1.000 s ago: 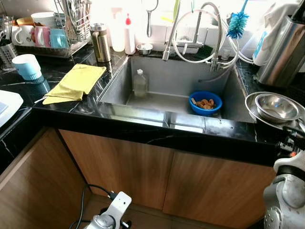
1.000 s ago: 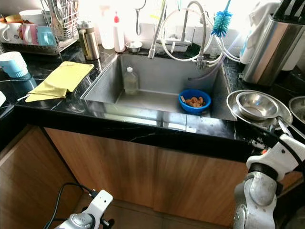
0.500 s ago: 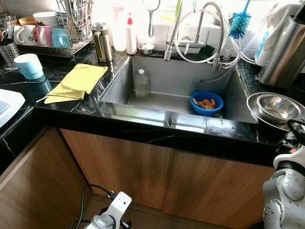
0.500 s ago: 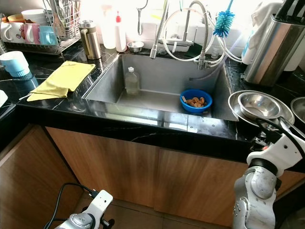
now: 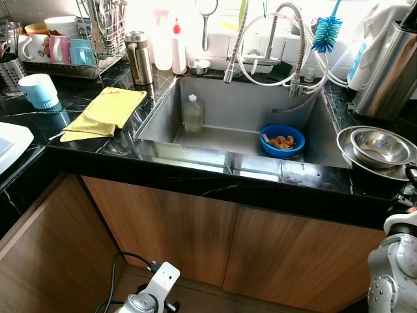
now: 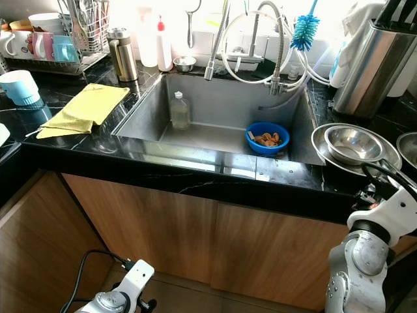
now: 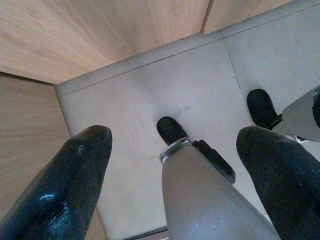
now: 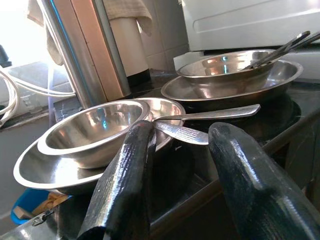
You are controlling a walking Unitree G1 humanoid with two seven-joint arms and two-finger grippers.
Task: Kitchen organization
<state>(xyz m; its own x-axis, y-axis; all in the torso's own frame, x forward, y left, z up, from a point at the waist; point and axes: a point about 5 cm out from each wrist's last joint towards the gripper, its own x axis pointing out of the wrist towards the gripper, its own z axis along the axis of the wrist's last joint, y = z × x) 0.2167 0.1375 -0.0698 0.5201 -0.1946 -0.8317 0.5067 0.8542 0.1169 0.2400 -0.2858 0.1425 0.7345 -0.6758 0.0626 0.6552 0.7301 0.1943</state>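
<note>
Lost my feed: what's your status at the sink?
Right hand open, at counter edge by steel bowl. Left hand open, hanging near floor. Spoon lies between hand and bowl.

Just ahead of my right fingers, spread apart at the surface edge, a spoon lies across the gap between them, resting on the nested steel bowls. Beyond stand a second bowl stack and a tall steel canister. My left fingers hang open over bare floor.
</note>
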